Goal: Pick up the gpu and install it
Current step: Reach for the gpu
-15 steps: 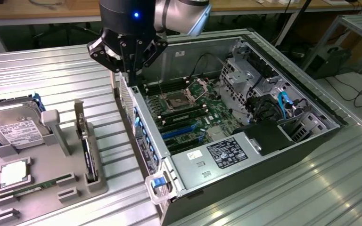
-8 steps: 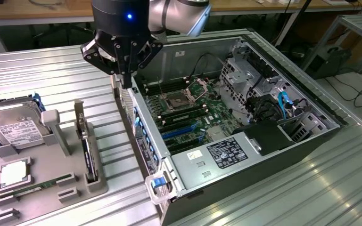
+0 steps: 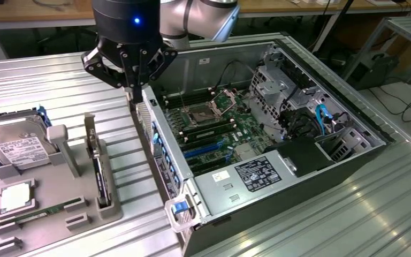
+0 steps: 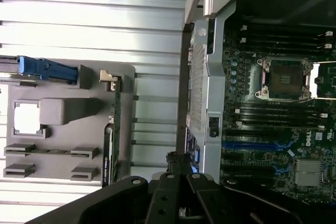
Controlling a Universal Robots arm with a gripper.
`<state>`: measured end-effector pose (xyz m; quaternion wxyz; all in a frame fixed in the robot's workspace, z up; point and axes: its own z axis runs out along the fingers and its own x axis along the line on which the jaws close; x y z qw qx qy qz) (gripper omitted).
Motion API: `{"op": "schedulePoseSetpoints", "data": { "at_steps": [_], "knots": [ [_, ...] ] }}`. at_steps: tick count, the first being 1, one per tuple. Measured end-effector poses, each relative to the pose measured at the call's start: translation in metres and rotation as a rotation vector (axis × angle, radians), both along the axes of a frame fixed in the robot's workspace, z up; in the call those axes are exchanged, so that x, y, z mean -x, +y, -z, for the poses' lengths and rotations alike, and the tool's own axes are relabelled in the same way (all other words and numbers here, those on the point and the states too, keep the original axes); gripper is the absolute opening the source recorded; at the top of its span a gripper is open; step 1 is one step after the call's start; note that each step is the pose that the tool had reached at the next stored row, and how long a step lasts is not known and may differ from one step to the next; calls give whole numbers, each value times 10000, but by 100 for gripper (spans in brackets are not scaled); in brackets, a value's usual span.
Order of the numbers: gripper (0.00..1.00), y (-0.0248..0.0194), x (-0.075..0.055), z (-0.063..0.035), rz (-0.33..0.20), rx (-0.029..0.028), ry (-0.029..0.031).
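Observation:
The gpu (image 3: 99, 176) stands on edge in a slot of the grey holder tray (image 3: 48, 184) on the exterior view's left, its metal bracket at the far end. In the wrist view the gpu (image 4: 109, 150) is a thin dark strip along the tray's (image 4: 58, 85) edge. My gripper (image 3: 130, 87) hangs above the open computer case's near wall, up and to the right of the card and apart from it. The fingers meet with nothing between them. In the wrist view the gripper (image 4: 179, 170) sits over the case wall (image 4: 206, 98).
The open computer case (image 3: 263, 179) lies on its side, showing the motherboard (image 3: 213, 128) with blue expansion slots (image 4: 252, 144) and an empty CPU socket (image 4: 286, 80). The tray also holds a silver hard drive (image 3: 11, 145), a processor (image 3: 16, 195) and a green memory stick (image 3: 38, 212).

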<state>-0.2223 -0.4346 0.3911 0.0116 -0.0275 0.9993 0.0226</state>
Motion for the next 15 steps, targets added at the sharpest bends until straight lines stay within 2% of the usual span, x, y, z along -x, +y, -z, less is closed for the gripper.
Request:
{"op": "schedulePoseSetpoints", "data": {
  "at_steps": [15],
  "knots": [
    [11,-37,314,2,-95,0,0]
  ]
}}
